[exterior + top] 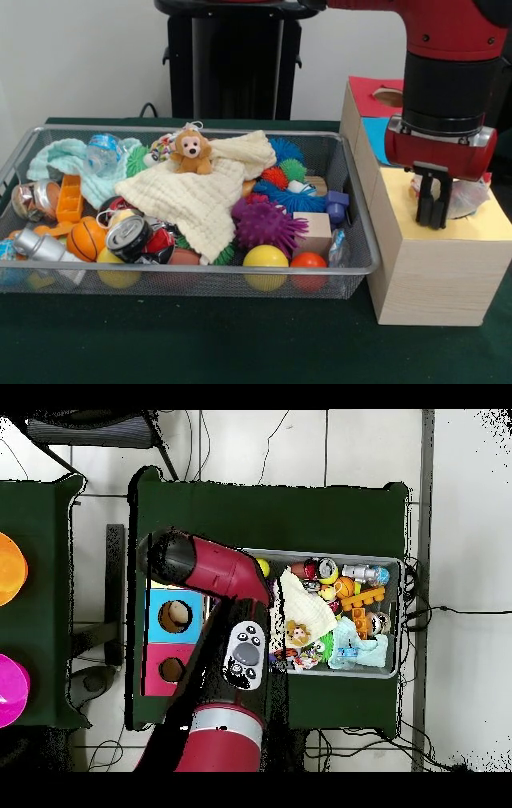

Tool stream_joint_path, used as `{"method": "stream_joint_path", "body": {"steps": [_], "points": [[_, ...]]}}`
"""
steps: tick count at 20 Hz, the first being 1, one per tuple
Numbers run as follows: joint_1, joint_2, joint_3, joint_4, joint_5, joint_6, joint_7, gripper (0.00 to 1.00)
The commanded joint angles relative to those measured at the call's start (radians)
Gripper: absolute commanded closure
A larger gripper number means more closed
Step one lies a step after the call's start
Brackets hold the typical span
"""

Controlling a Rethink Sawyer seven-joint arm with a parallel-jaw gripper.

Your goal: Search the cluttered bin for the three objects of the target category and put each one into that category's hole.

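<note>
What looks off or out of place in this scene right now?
One thing: a pale plastic wrapper sits bunched on the yellow-topped box behind the gripper, heaped on top, apparently not dropped into the hole. Whether it is dotted is unclear. The bin is cluttered, but nothing has spilled over.

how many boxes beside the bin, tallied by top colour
red-topped box: 1
blue-topped box: 1
yellow-topped box: 1
total: 3
</note>
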Motion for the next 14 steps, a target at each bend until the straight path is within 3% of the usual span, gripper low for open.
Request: {"method": "stream_joint_path", "body": {"steps": [1,14], "points": [[-0.04,0.031,0.167,0.073,0.004,0.121,0.085,1.0],[-0.042,-0.007,0.18,0.087,-0.005,0.133,0.097,1.0]]}}
